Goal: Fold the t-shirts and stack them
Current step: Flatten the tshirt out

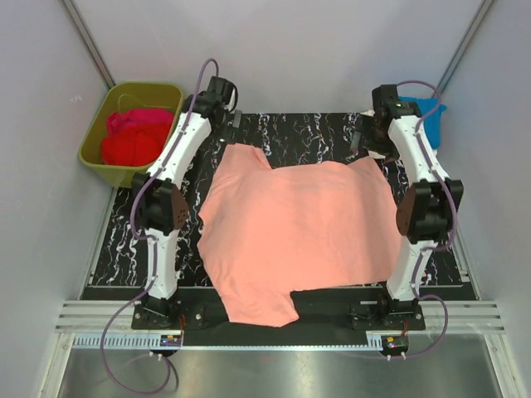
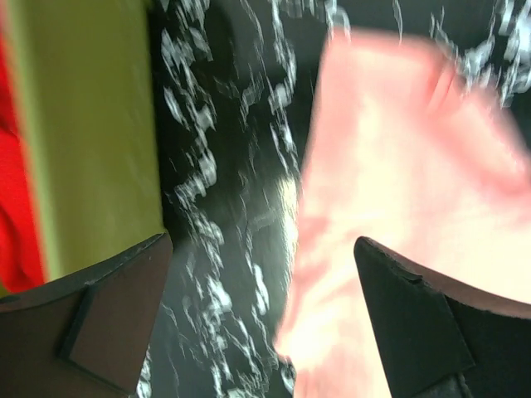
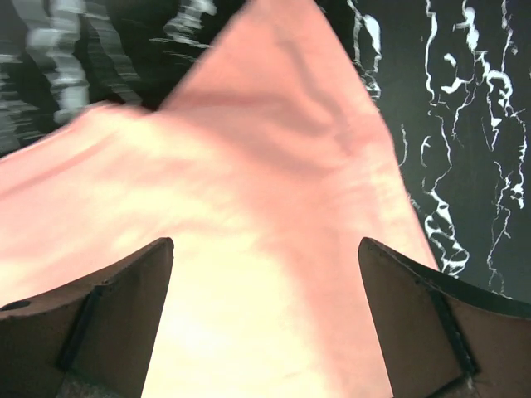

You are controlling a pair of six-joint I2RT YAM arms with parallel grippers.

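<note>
Left gripper (image 2: 261,249) and right gripper (image 3: 265,249) are held wide open and empty at the far corners of the salmon tee (image 1: 294,228), spread unfolded right of the tub (image 1: 94,126), where red tees (image 1: 133,145) are left waiting; no fold is judged done.

Extended far forward, left gripper (image 2: 261,242) and right gripper (image 3: 265,242) both gape wide.
</note>
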